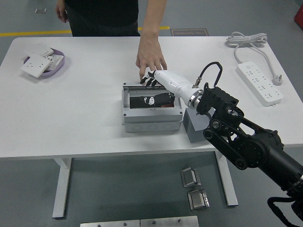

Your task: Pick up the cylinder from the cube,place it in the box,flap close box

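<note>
The grey box (pixel 151 118) stands mid-table with its top open and its inside dark. My right hand (pixel 147 92), white with black fingers, lies spread low across the opening and holds nothing. Only a thin reddish sliver of the orange cylinder (pixel 164 106) shows under the hand, inside the box. The grey cube (pixel 195 131) stands just right of the box, largely hidden behind my forearm. A person's hand (pixel 150 57) reaches in from the far side, with its fingertips at the box's back edge, right beside my fingers. I cannot make out how the lid stands.
A purple tray (pixel 57 69) with white socket plates sits at the far left. A white power strip (pixel 259 79) and its coiled cable (pixel 244 39) lie at the far right. Metal parts lie on the floor beneath the table.
</note>
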